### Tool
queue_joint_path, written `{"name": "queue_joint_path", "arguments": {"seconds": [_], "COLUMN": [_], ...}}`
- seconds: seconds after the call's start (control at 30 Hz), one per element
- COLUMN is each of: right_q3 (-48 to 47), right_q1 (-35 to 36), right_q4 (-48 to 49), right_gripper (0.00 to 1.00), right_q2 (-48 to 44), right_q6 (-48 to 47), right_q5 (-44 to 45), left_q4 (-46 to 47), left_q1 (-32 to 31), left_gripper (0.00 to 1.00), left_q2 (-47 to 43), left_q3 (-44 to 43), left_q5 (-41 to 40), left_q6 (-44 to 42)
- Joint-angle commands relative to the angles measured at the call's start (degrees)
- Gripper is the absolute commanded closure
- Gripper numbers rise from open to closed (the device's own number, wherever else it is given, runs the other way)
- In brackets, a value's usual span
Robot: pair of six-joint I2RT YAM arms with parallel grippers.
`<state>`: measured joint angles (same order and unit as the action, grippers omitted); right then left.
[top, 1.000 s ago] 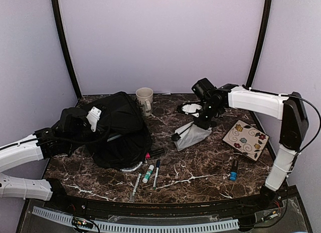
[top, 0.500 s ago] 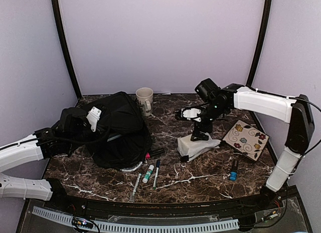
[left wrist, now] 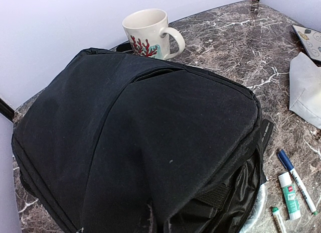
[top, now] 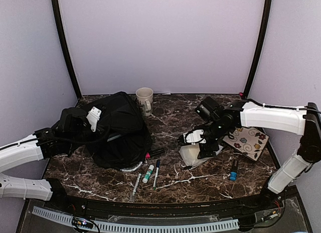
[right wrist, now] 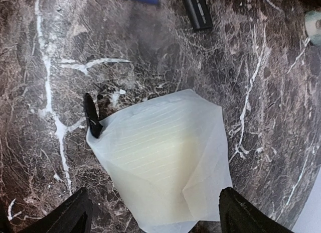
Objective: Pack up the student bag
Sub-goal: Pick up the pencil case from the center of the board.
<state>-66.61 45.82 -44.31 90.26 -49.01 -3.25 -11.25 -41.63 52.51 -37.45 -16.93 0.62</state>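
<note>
Packing target: student bag [top: 118, 130], slumped on the table [top: 170, 120] toward its 9 o'clock side.
Left gripper [top: 79, 123]: set against the bag's 9 o'clock edge; jaws pressed together; whether fabric is pinched cannot be told.
Right gripper [right wrist: 159, 213]: held over a white pouch [right wrist: 160, 147] at the bag's 3 o'clock; jaws spread wide, nothing pinched.
Mug [top: 144, 99]: stood upright at the bag's 1 o'clock, just beside it.
Pens [top: 150, 172]: laid at the bag's 5 o'clock.
</note>
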Motion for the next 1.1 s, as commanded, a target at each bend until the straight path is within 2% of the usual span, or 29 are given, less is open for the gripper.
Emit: {"name": "queue_joint_path", "arguments": {"seconds": [0.0, 0.27, 0.53, 1.07], "right_q3": [3.06, 11.94, 19.6, 22.66], "right_q1": [1.45, 2.89, 3.84, 3.93], "right_q4": [1.54, 6.37, 14.7, 21.9], "right_gripper": [0.15, 0.22, 0.54, 0.72], "right_q2": [-6.32, -10.73, -10.84, -4.66], "right_q6": [1.3, 3.22, 2.37, 0.56], "right_q5": [0.29, 0.69, 6.43, 10.24], "left_q4": [2.39, 2.27, 2.07, 1.82], "left_q1": [0.09, 0.06, 0.12, -0.03], "left_gripper": [1.0, 1.0, 1.0, 1.0], "left_q2": [-1.76, -2.32, -3.8, -5.84], "left_q3": [0.38, 0.1, 0.02, -0.12], "left_q5": [0.01, 0.63, 3.16, 4.69], "left_q6": [-0.01, -0.17, -0.63, -0.63]}}
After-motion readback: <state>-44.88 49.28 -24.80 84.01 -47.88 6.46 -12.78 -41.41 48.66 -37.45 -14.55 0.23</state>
